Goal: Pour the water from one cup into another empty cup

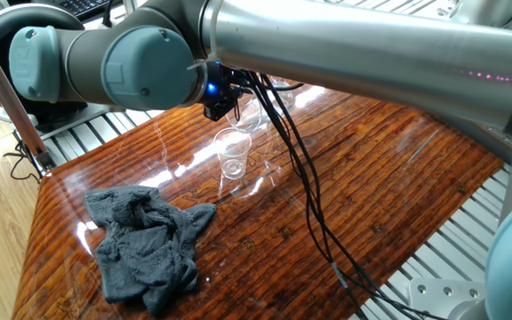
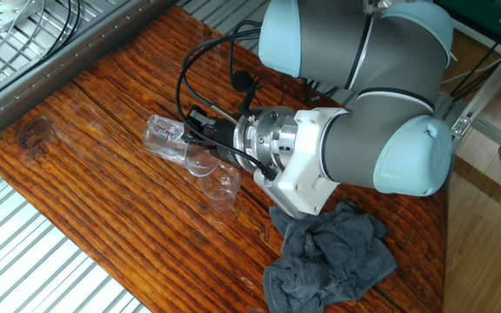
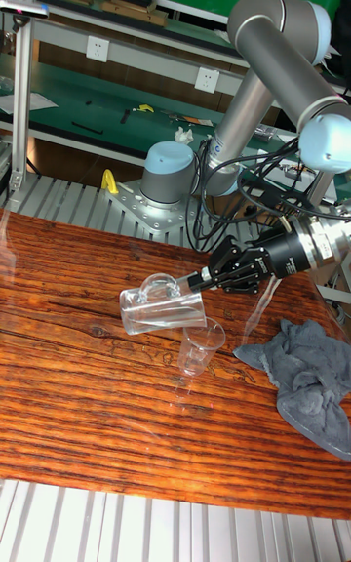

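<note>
The larger clear cup (image 3: 156, 308) lies tipped on its side in the air, with its mouth over the smaller clear cup (image 3: 201, 345). My gripper (image 3: 185, 281) is shut on the larger cup's wall. The smaller cup (image 1: 233, 153) stands upright on the wooden table (image 1: 372, 178), just under the tilted cup (image 1: 254, 116), which the wrist and cables partly hide. From the other side the tilted cup (image 2: 167, 139) points away from the gripper (image 2: 197, 130), and the smaller cup (image 2: 220, 186) sits below its rim. The water is too clear to make out in either cup.
A crumpled grey cloth (image 1: 145, 244) lies on the table near the smaller cup, on the arm's side (image 2: 329, 252). Black cables (image 1: 314, 204) hang from the wrist across the table. Metal slats (image 2: 24, 252) border the wood.
</note>
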Robot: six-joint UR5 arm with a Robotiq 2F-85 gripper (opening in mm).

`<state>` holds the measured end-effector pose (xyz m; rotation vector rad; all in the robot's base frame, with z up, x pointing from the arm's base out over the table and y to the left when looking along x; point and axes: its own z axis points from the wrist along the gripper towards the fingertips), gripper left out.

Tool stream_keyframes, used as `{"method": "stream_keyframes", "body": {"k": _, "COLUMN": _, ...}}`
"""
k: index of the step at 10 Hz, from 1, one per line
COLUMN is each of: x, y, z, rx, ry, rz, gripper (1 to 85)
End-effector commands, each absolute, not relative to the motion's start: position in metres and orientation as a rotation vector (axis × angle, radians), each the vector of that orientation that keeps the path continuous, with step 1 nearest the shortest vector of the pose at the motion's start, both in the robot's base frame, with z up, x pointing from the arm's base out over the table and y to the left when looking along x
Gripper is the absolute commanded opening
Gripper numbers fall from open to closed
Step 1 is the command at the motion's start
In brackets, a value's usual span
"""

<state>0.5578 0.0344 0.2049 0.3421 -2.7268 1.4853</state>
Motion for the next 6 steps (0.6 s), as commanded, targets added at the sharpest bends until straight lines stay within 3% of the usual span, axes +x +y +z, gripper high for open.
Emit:
{"method": "stream_keyframes", "body": {"k": 1, "x": 0.5573, "y": 0.0376, "z": 0.2019, "rx": 0.337, "ry": -2.733, "rz": 1.48, "gripper": 1.0}}
{"method": "stream_keyframes", "body": {"k": 6, "x": 0.558, "y": 0.038, "z": 0.2029, "rx": 0.34, "ry": -2.729, "rz": 1.493, "gripper": 1.0}}
